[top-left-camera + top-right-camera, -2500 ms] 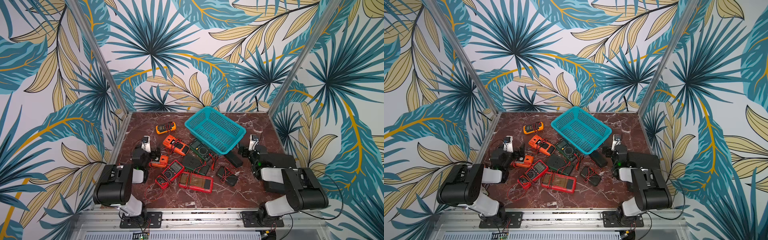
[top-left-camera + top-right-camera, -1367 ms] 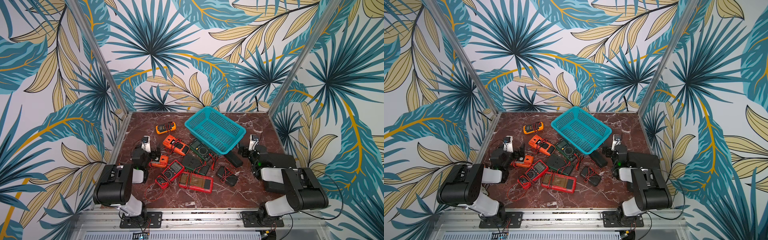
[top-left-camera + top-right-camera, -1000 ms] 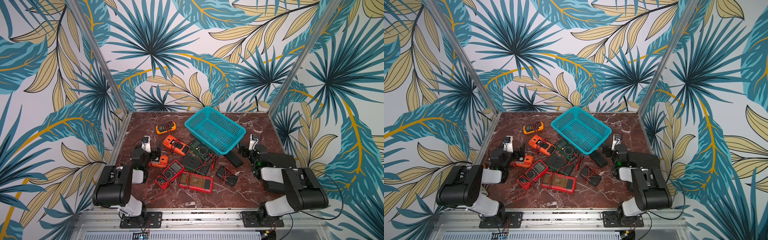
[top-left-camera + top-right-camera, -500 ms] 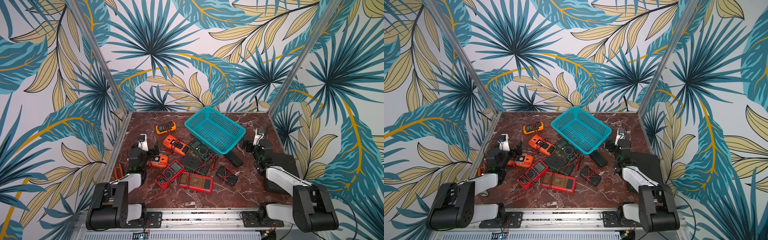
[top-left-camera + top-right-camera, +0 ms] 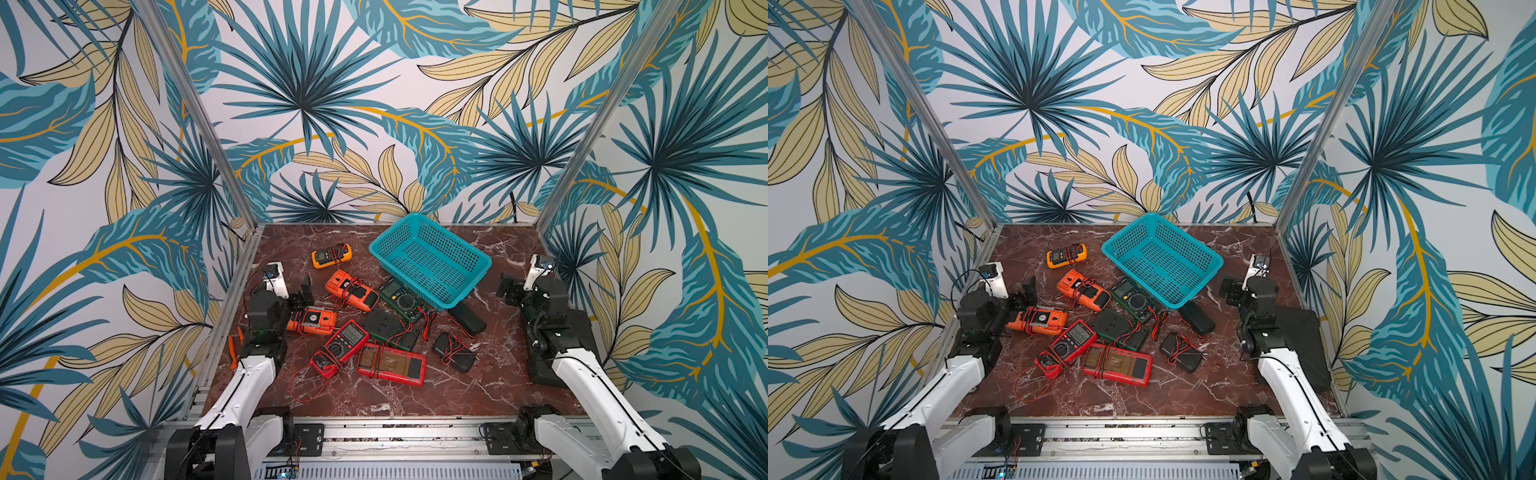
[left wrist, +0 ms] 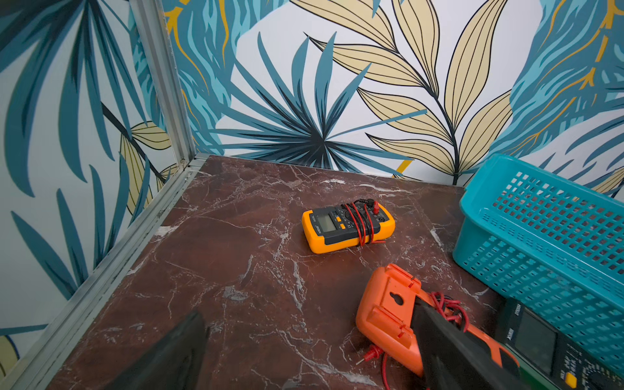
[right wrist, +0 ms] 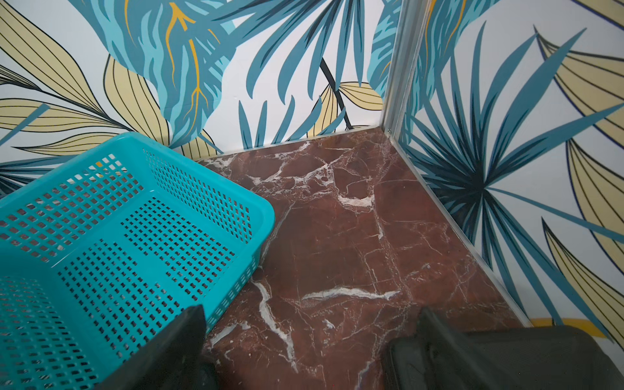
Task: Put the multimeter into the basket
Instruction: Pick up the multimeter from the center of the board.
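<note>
Left wrist view showed my left claw [image 6: 309, 310] wide and empty over bare bench [image 6: 236, 270] near the left edge. The yellow multimeter [image 6: 347, 226] lay alone toward the far edge. My right claw [image 7: 312, 310], wide and empty, hung just beside the basket [image 7: 263, 209], with open bench out to the right edge.

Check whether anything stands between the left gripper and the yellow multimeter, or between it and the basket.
Nothing visible does. Bare marble lies between the open left gripper and the yellow multimeter; the orange meter sits aside. Between meter and empty basket, only bare marble and the basket's wall.
</note>
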